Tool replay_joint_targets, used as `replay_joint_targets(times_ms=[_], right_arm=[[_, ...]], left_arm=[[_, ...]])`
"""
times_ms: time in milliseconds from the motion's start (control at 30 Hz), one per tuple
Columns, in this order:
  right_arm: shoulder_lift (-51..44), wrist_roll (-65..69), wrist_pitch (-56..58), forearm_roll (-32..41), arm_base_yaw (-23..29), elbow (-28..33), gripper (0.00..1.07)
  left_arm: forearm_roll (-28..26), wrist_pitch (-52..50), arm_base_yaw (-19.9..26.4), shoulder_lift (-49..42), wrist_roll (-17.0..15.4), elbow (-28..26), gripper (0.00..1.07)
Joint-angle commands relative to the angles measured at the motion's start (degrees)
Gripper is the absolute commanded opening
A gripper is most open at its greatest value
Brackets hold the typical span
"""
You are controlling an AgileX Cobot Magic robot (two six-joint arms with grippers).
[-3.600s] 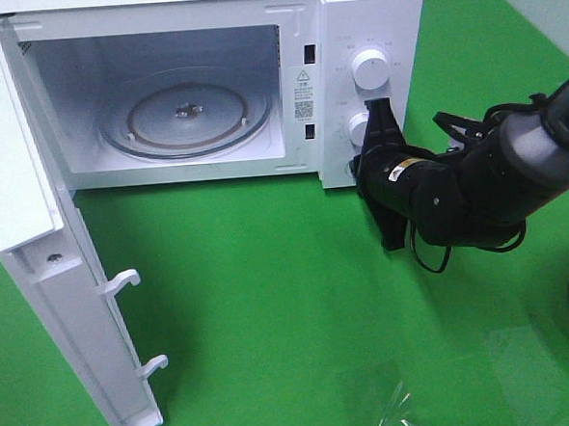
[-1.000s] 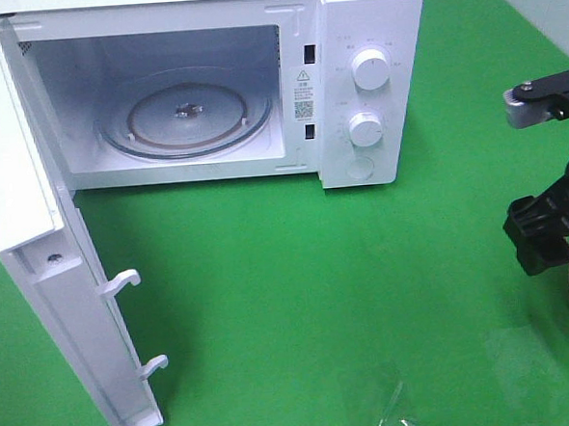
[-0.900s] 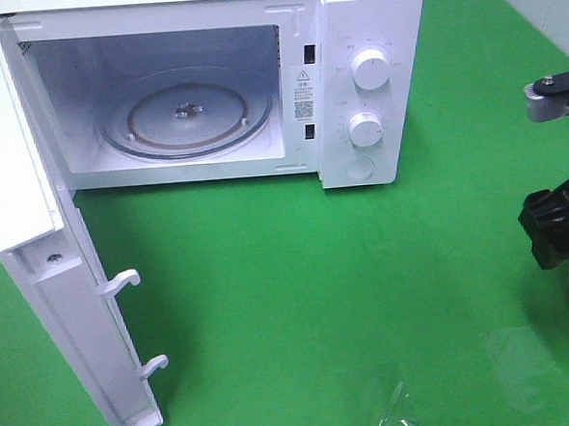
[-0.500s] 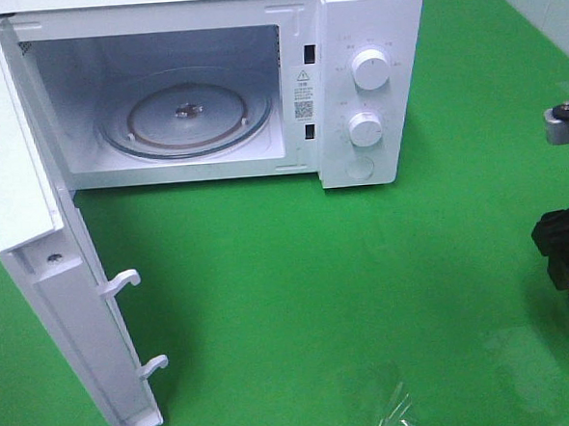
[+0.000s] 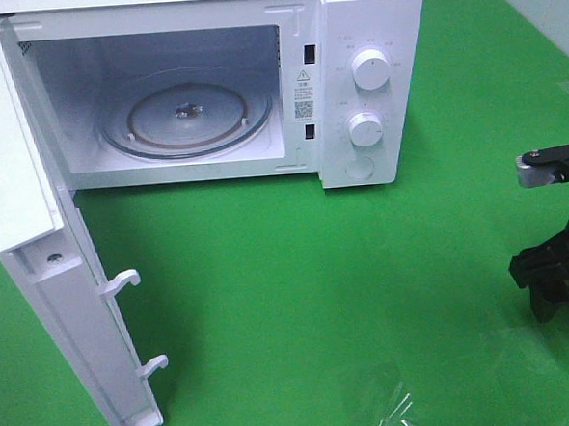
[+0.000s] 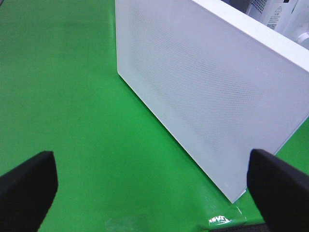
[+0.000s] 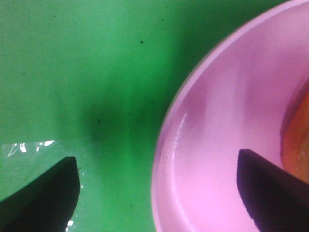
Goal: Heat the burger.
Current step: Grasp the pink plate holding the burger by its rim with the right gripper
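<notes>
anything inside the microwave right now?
Only the round clear glass turntable sits inside the white microwave, with nothing on it. The open white door covers the cavity's lower left corner, so that bit can't be checked.

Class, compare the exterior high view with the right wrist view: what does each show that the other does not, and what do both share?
Only the exterior high view shows the microwave, its door swung open, and the glass turntable inside. Only the right wrist view shows the inside of the pink plate and an orange-brown edge on it, probably the burger. Both show the green cloth, the rim of the pink plate, and the open right pincer, which straddles that rim.
</notes>
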Motion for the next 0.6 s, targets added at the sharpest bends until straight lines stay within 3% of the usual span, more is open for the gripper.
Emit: replay_joint_targets(times_ms=[33, 600], right_arm=[[2.06, -0.52, -1.49, -0.17, -1.95, 0.34, 0.84], [9.11, -0.57, -5.56, 0.29, -4.24, 0.40, 0.81]], left_arm=[[0.00, 0.00, -0.34, -0.29, -0.40, 0.11, 1.02], [0.00, 0.00, -0.34, -0.29, -0.40, 0.11, 1.02]])
